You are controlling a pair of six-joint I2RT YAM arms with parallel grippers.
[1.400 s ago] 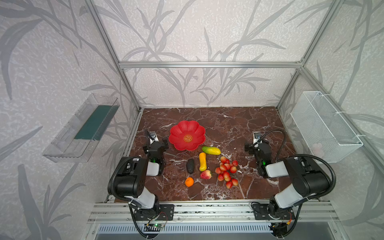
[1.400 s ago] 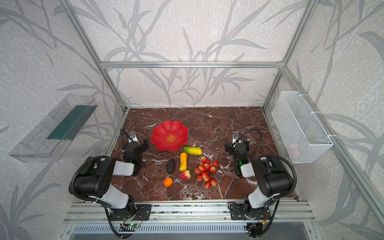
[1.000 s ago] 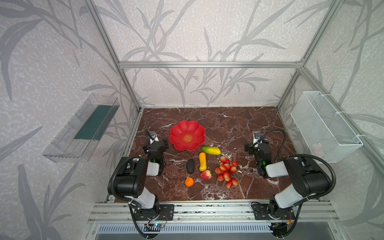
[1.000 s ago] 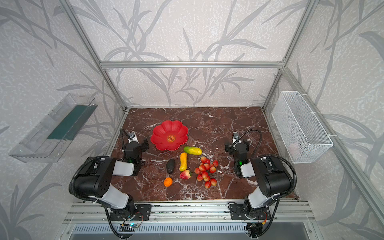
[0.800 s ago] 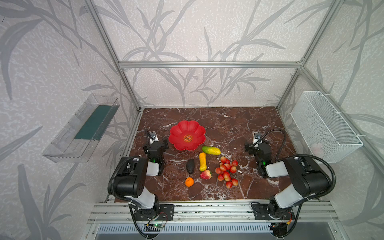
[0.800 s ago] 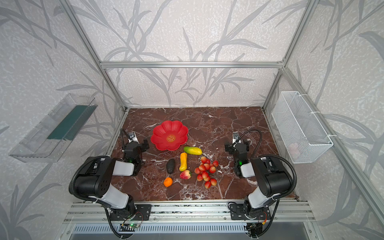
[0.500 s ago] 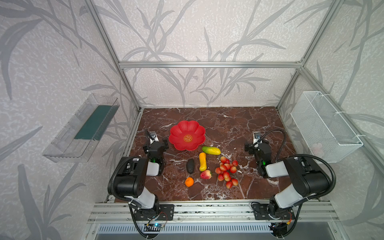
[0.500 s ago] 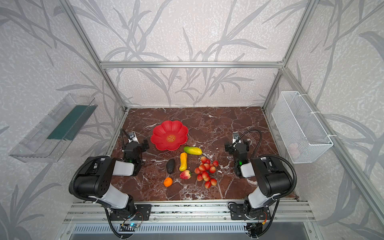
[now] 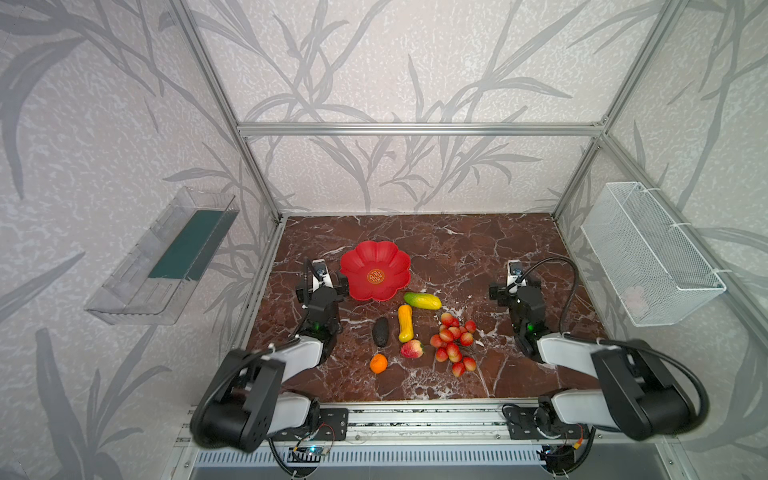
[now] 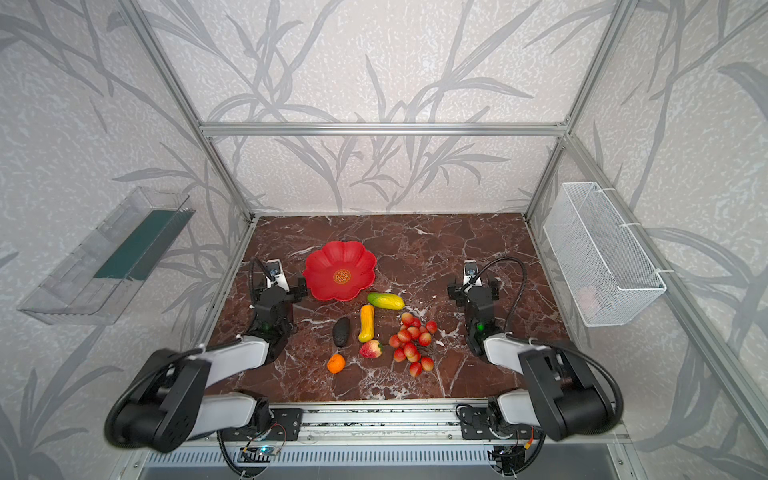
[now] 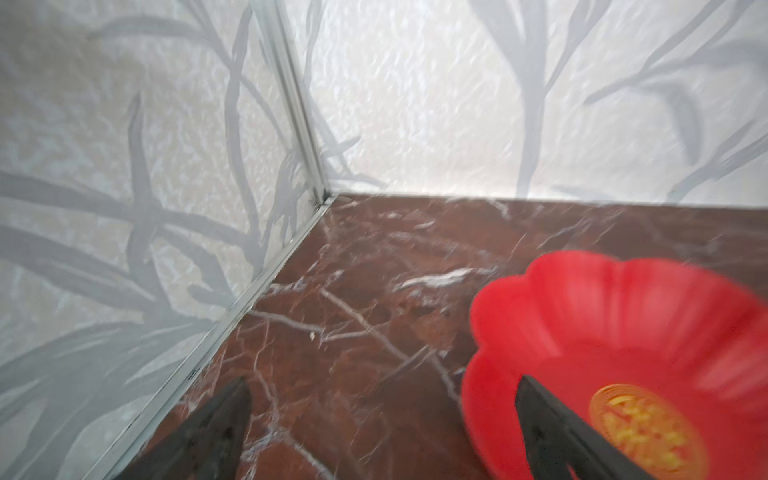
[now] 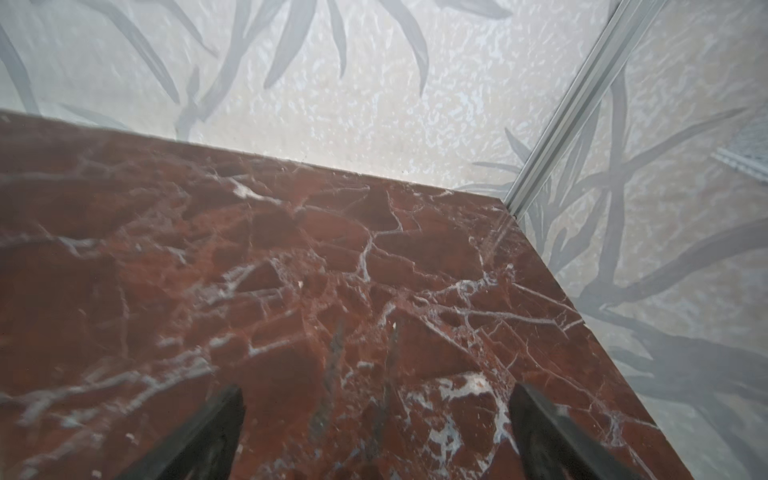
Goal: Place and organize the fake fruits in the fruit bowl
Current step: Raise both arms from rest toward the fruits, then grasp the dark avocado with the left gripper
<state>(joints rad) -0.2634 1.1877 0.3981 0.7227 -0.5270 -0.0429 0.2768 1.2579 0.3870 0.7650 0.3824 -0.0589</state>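
Top views, bowl: the red flower-shaped bowl [image 9: 357, 266] is set on the marble table [image 9: 457, 249], left of the middle and towards the back wall; a gold emblem is shown at its centre.
Top views, mango: the green-yellow mango [image 9: 422, 301] is laid on the table just in front of the bowl's right edge, apart from it.
Top views, gourd: the yellow-orange gourd [image 9: 405, 323] is laid lengthwise in front of the mango.
Top views, avocado: the dark avocado [image 9: 380, 331] is placed just left of the gourd.
Top views, peach: the red-pink peach [image 9: 411, 349] is found just beside the gourd's near end.
Top views, tangerine: the tangerine [image 9: 378, 363] is set nearest the front edge, left of the peach.
Top views, berries: the bunch of berries [image 9: 453, 343] is spread out right of the gourd and peach.
Top views, left gripper: the left gripper [image 9: 322, 286] is held just left of the bowl, jaws spread wide.
Top views, right gripper: the right gripper [image 9: 515, 289] is held well right of the berries, jaws spread wide.
Left wrist, fingers: two dark fingers [image 11: 224, 428] are seen far apart; one is overlapped with the bowl's rim, and contact cannot be told.
Right wrist, fingers: two dark fingers [image 12: 216, 432] are seen far apart over bare marble near the back corner.
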